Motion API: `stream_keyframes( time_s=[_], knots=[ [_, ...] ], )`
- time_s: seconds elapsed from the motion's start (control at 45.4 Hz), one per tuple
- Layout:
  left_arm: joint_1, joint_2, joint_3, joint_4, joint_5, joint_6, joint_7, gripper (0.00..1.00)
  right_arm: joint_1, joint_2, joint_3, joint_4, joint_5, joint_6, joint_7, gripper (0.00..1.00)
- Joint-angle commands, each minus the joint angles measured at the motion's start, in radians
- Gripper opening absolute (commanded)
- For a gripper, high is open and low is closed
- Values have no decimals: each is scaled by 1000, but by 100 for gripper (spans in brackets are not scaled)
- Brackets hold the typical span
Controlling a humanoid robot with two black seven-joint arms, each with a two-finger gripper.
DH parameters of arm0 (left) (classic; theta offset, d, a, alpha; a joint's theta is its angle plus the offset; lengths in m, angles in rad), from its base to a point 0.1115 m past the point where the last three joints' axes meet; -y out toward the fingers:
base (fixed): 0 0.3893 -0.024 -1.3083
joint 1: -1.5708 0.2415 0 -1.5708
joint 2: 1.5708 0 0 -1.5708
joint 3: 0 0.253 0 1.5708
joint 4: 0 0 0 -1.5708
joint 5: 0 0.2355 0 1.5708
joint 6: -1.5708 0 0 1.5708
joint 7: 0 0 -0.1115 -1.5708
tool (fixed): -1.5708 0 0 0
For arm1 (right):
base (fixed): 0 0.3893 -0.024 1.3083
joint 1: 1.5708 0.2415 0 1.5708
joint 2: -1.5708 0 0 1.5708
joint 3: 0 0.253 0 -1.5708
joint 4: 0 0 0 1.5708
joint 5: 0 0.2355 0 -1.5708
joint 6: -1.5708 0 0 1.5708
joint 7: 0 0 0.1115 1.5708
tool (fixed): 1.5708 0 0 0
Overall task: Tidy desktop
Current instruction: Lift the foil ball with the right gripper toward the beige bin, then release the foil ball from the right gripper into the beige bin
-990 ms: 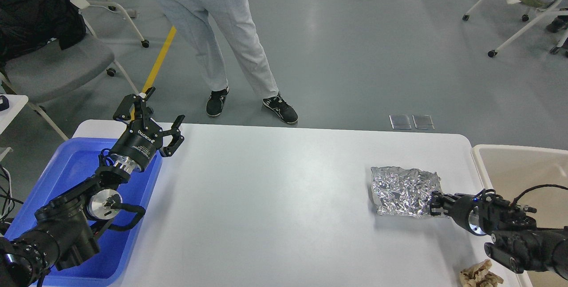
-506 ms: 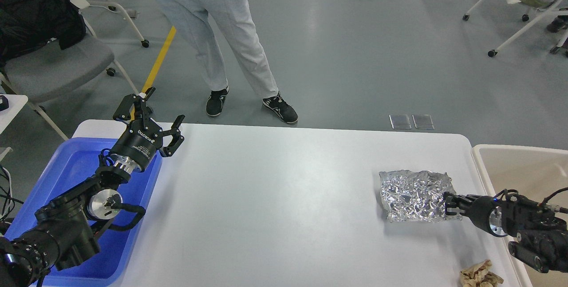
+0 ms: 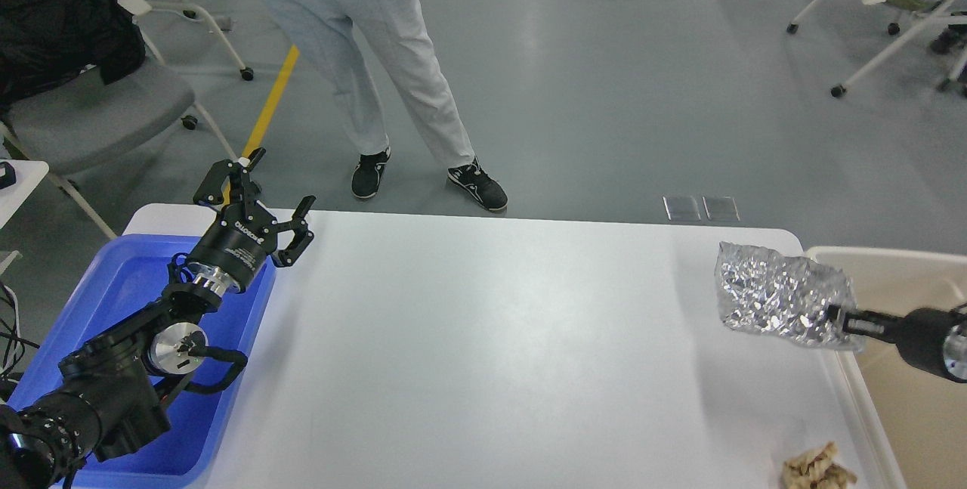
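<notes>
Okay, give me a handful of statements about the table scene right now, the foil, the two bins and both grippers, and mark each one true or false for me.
1. The right gripper holds the crumpled foil at its near-right edge. True.
2. The foil lies flat on the desktop. False: it is lifted, by the beige bin.
3. The left gripper is open and holds nothing. True.
4. The left gripper hangs over the beige bin. False: it is at the far end of the blue tub.
5. A crumpled brown paper scrap lies at the desktop's near right corner. True.
</notes>
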Motion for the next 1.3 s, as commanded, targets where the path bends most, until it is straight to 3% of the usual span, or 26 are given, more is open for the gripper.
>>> stream_keyframes(
  time_s=[0.0,0.352,0.506,0.704,0.946,1.188,1.276],
  knots=[
    [0,0,0,0,1,0,0,100,130,-222,-1,158,-2,110,12,0],
    [0,0,0,0,1,0,0,100,240,-364,8,141,12,190,-9,0],
    [0,0,0,0,1,0,0,100,187,-348,50,20,229,179,-145,0],
    [0,0,0,0,1,0,0,100,63,-268,57,-100,480,170,-218,0],
    [0,0,0,0,1,0,0,100,-178,-26,66,-423,846,184,-333,0],
    [0,0,0,0,1,0,0,100,-318,135,255,-540,1000,169,-488,0],
    [0,0,0,1,-1,0,0,100,-353,223,362,-637,1000,165,-572,0]
  ],
)
